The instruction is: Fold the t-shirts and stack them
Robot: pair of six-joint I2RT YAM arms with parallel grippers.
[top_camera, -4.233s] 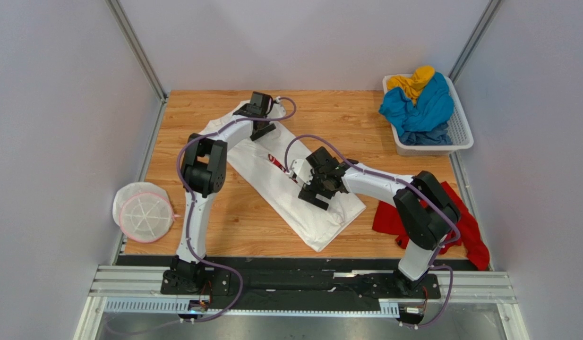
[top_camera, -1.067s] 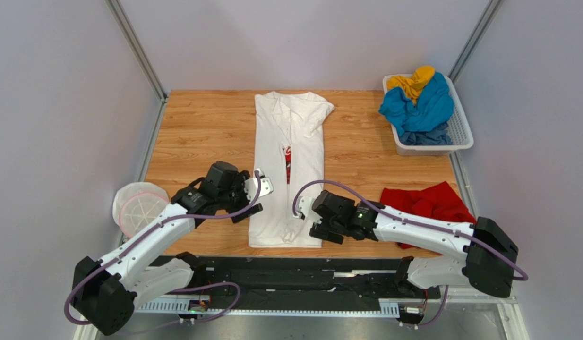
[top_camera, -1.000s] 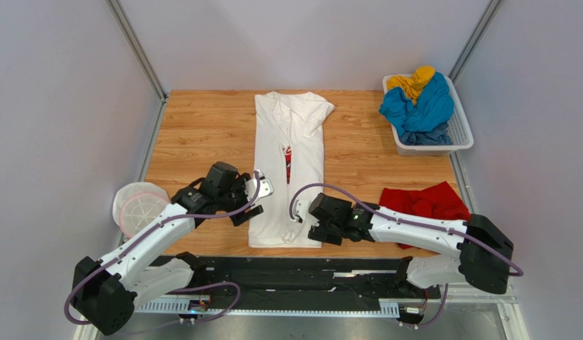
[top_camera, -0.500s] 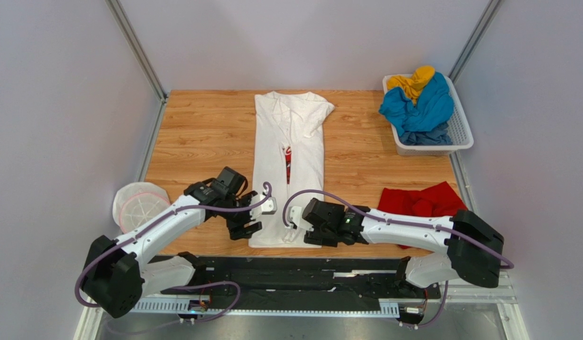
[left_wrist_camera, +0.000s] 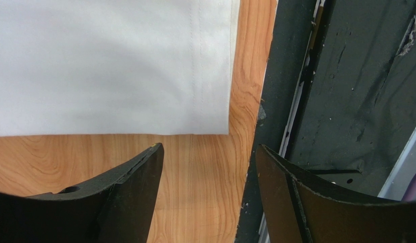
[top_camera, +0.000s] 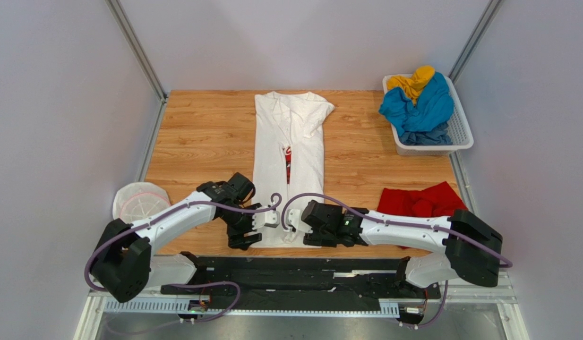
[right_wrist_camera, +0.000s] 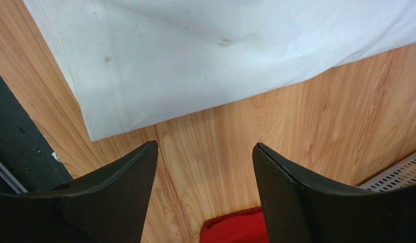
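Two claws sit low at the near edge of the table (top_camera: 202,134), one at each near corner of the white t-shirt (top_camera: 289,127). That shirt is folded into a long narrow strip running straight from the far edge to the near edge, mid-table, with a sliver of red print (top_camera: 288,164) showing along its centre fold.

The left claw (top_camera: 262,221) is released, jaws spread with only wood between them. Its wrist view shows the shirt's hem corner just ahead of the gap, and the black base rail (left_wrist_camera: 336,91) close alongside the hem.

The right claw (top_camera: 291,225) is likewise released and grasps nothing. The other hem corner lies just ahead of its fingers (right_wrist_camera: 119,182). Whether either claw touches the wood I cannot tell.

The red t-shirt (top_camera: 422,202) lies crumpled at the near right edge, beside the right arm and well apart from the white strip. The blue t-shirt (top_camera: 417,110) and yellow t-shirt (top_camera: 413,80) are heaped in the lattice basket (top_camera: 460,131) at the far right corner. A round mesh item (top_camera: 141,205) overhangs the left edge. Bare wood runs along both long sides of the strip.
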